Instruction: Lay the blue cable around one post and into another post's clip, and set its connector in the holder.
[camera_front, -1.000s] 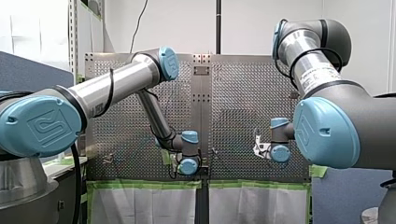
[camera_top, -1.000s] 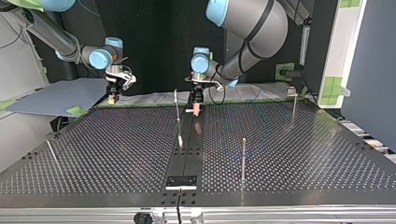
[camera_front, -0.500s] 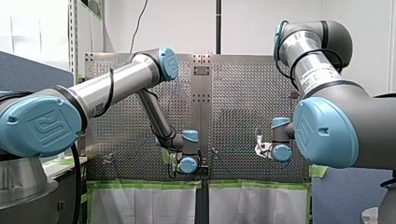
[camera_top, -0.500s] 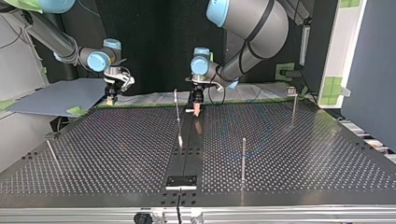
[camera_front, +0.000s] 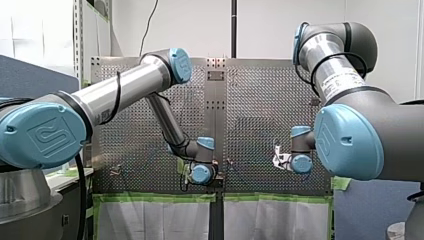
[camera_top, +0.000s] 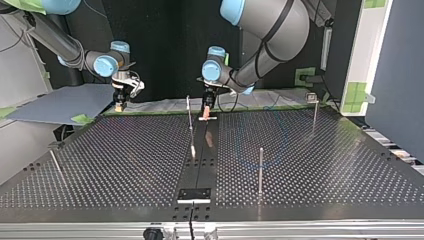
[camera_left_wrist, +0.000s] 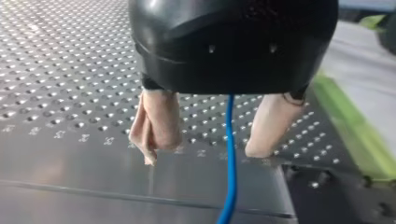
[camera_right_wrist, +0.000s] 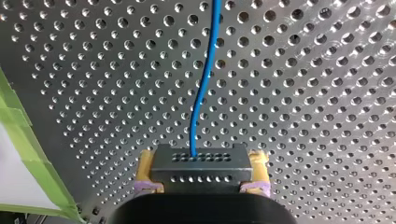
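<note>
1. Top view: nearest the camera, a black plate (camera_top: 195, 194) is lying on the centre strip of the table (camera_top: 125, 165).
2. Just behind it, at its right, a post (camera_top: 260, 167) is standing upright. A thinner rod (camera_top: 55, 162) is leaning near the view's left edge.
3. Farther back, a middle post (camera_top: 189, 122) is standing just beside the centre strip. A far post (camera_top: 314, 112) is rising near the table's right corner.
4. At the far edge, my left gripper (camera_top: 206, 114) is hanging low over the centre strip. My right gripper (camera_top: 120, 106) is hovering well apart from it, at the view's left.
5. In the left wrist view, the left gripper's beige pads (camera_left_wrist: 156, 123) are standing apart and gripping nothing. The cable (camera_left_wrist: 229, 154) is running down between them towards the table's smooth strip.
6. In the right wrist view, the right gripper's yellow pads (camera_right_wrist: 145, 168) are clamping the dark connector (camera_right_wrist: 200, 164) from both sides. The cable is leaving the middle of the connector and running away over the perforated table, with green tape (camera_right_wrist: 23, 154) lying off to one side.
</note>
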